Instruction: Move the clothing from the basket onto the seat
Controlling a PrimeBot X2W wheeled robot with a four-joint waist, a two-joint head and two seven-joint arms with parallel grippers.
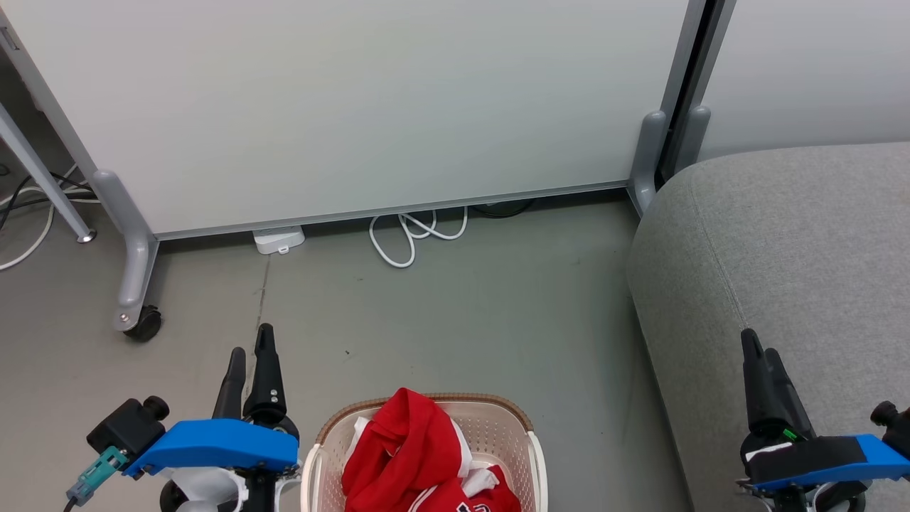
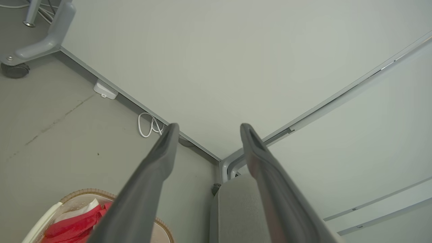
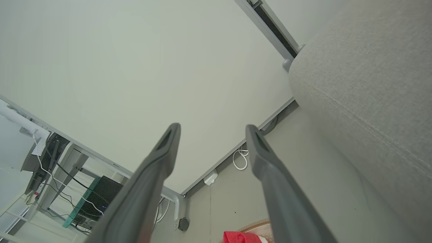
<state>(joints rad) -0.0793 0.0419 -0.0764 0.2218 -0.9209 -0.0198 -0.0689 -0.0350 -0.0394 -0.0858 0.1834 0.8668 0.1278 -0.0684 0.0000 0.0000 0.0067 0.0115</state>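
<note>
Pick step not yet begun. Clothing [image 1: 405, 444] sits heaped in basket [image 1: 506, 407], near centre; seat [image 1: 789, 242] on the right. Left gripper [image 1: 251, 341] and right gripper [image 1: 759, 345] hang spread, empty, flanking the basket. Next likely: one gripper lowers into it and pinches fabric.

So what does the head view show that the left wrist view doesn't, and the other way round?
Head view adds: the right gripper, by the seat, and black-and-white markings low on the clothing. Left wrist view adds: thin rails low on the right-hand wall panel. Shared: the left gripper, open, the basket, the clothing, the seat, a coiled white cable.
</note>
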